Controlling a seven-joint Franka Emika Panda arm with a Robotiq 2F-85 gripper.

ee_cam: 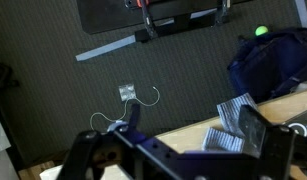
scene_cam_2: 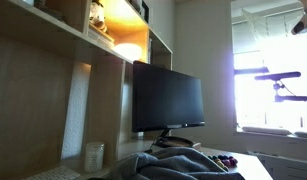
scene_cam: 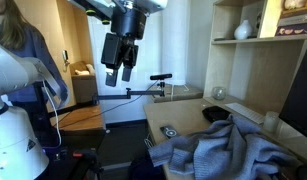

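Observation:
My gripper (scene_cam: 119,72) hangs high in the air, left of a light wooden desk (scene_cam: 178,115). Its jaws are open and empty. In the wrist view the gripper (ee_cam: 193,122) spans the desk's edge, with dark carpet behind it. A crumpled grey-blue striped cloth (scene_cam: 218,150) lies on the desk's near part. It also shows in the other exterior view (scene_cam_2: 168,165) and beside my right finger in the wrist view (ee_cam: 229,120). The gripper touches nothing.
A black monitor (scene_cam_2: 168,100) stands on the desk under wooden shelves holding a white vase (scene_cam: 245,28). A person in blue (scene_cam: 28,50) stands at the left. On the carpet are a small square piece with white wire (ee_cam: 127,92) and a blue backpack (ee_cam: 273,55).

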